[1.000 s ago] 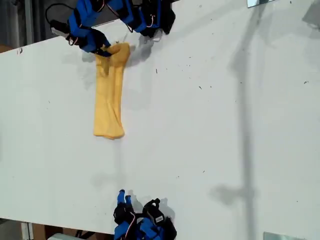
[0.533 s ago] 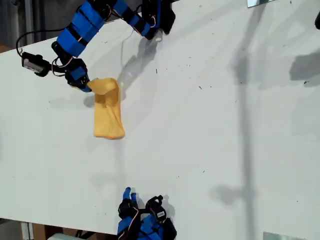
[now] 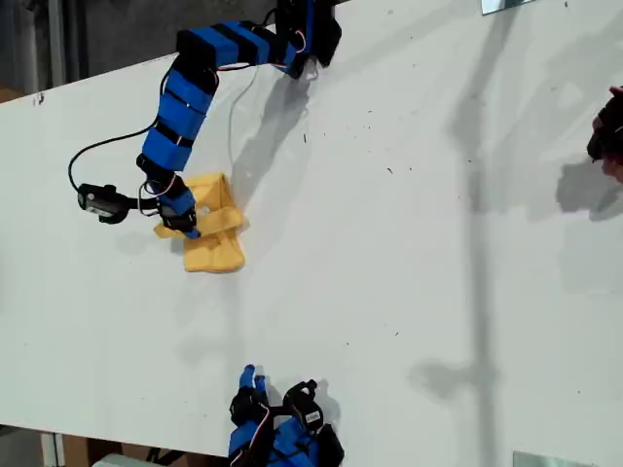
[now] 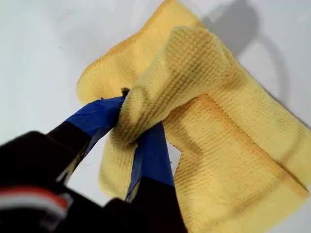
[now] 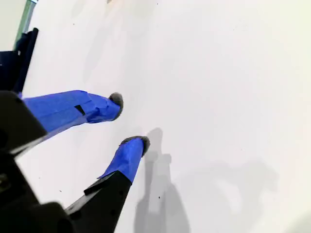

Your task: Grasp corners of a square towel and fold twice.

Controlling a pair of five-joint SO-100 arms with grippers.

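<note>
The yellow towel lies bunched in a short folded stack on the white table, toward the exterior view's left. My first gripper is shut on a raised, hemmed fold of the towel. In the first wrist view its blue fingers pinch that fold from both sides, just above the lower layers. My second gripper is open above bare table with nothing between its fingers. In the exterior view the second gripper rests near the bottom edge, well away from the towel. Which corner is held is hidden in the bunched cloth.
A black cable and camera hang off the first arm at the exterior view's left. A dark red shape shows at the exterior view's right edge and casts a shadow on the table. The arm bases stand at the top and bottom edges.
My first gripper has carried the towel's far end down the exterior view, doubling the long strip into a short stack. The dark red shape appeared at the exterior view's right edge.
</note>
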